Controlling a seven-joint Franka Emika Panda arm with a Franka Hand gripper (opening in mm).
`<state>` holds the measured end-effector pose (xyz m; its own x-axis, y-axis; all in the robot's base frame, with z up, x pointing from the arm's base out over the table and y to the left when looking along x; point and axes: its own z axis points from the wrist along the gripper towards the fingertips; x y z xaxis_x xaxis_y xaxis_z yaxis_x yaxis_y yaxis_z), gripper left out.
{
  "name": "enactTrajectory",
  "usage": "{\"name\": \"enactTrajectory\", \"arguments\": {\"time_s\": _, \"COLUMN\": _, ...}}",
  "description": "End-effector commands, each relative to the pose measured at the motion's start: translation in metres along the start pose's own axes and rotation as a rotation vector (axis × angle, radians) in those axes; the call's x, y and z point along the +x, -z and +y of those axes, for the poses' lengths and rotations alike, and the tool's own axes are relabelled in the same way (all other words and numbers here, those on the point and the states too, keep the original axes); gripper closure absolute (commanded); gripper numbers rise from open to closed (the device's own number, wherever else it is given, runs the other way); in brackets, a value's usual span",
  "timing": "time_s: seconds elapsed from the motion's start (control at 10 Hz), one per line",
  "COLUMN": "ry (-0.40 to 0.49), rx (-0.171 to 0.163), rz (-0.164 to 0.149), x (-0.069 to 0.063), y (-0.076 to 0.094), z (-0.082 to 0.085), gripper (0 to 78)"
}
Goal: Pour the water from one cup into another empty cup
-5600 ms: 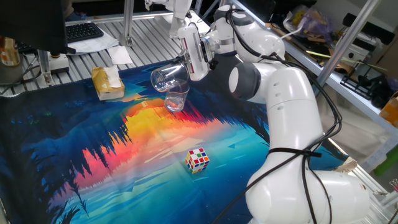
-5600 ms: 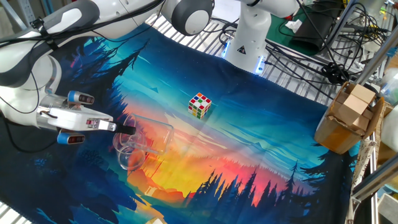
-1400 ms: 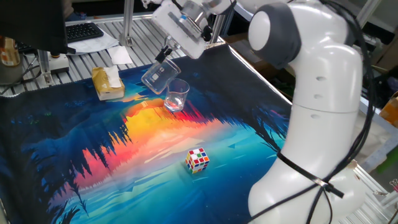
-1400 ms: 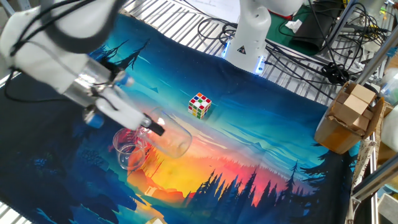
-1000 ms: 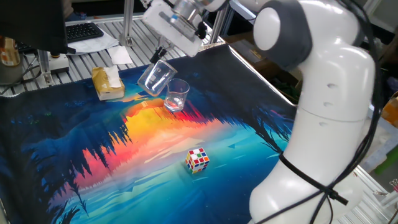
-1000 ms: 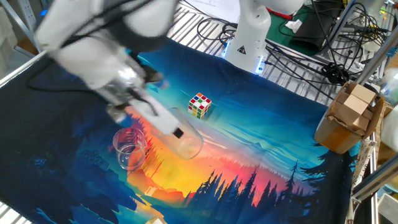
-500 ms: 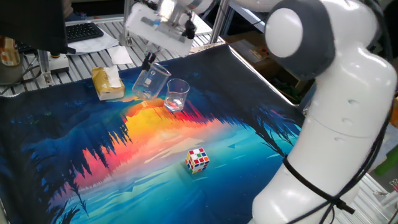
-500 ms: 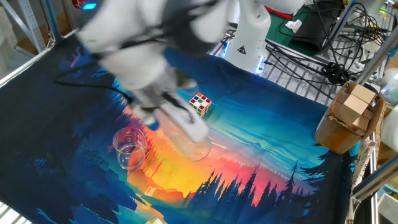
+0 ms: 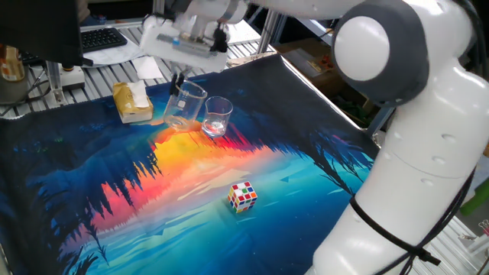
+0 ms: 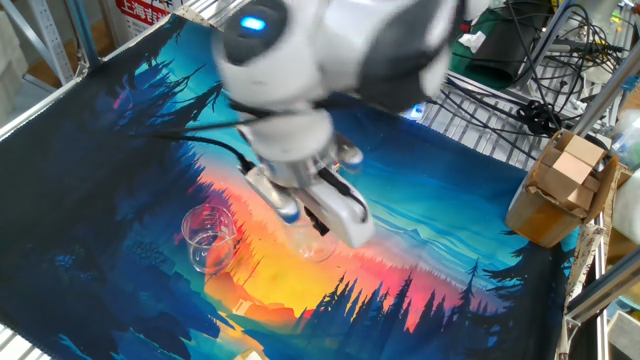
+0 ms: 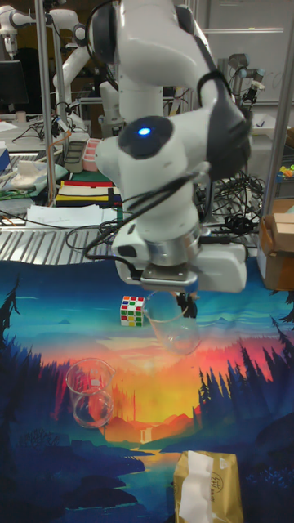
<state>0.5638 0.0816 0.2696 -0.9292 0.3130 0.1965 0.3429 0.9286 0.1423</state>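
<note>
My gripper (image 9: 180,78) is shut on the rim of a clear glass cup (image 9: 183,107). That cup hangs slightly tilted, high above the mat, to one side of a second clear cup (image 9: 217,116) that stands upright. In the tall fixed view the held cup (image 11: 171,324) leans under the gripper (image 11: 189,303), and the standing cup (image 11: 90,392) is lower left of it. In the other fixed view the blurred arm covers most of the held cup (image 10: 314,242); the standing cup (image 10: 208,238) is in plain sight. The water is too faint to make out in either cup.
A Rubik's cube (image 9: 243,195) lies on the colourful mat (image 9: 114,198) nearer the front. A tissue box (image 9: 131,101) sits left of the held cup, close to it. Cardboard boxes (image 10: 560,190) and cables lie past the mat's edge.
The arm swung the held cup away from above the standing cup, to one side. The cup turned from steeply tipped toward upright. The standing cup has not moved.
</note>
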Motion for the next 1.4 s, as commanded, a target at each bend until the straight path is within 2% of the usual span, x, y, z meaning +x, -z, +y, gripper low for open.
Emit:
{"name": "enactTrajectory", "arguments": {"time_s": 0.1, "ry": 0.005, "rx": 0.059, "rz": -0.086, "x": 0.007, "y": -0.029, "z": 0.002, "gripper": 76.3}}
{"name": "enactTrajectory", "arguments": {"time_s": 0.4, "ry": 0.000, "rx": 0.092, "rz": -0.124, "x": 0.004, "y": -0.039, "z": 0.003, "gripper": 76.3}}
{"name": "enactTrajectory", "arguments": {"time_s": 1.2, "ry": -0.004, "rx": 0.067, "rz": -0.195, "x": -0.003, "y": -0.089, "z": -0.004, "gripper": 76.3}}
{"name": "enactTrajectory", "arguments": {"time_s": 1.3, "ry": -0.001, "rx": 0.062, "rz": -0.210, "x": -0.008, "y": -0.099, "z": -0.005, "gripper": 76.3}}
{"name": "enactTrajectory", "arguments": {"time_s": 1.4, "ry": -0.002, "rx": 0.061, "rz": -0.212, "x": -0.010, "y": -0.104, "z": -0.006, "gripper": 76.3}}
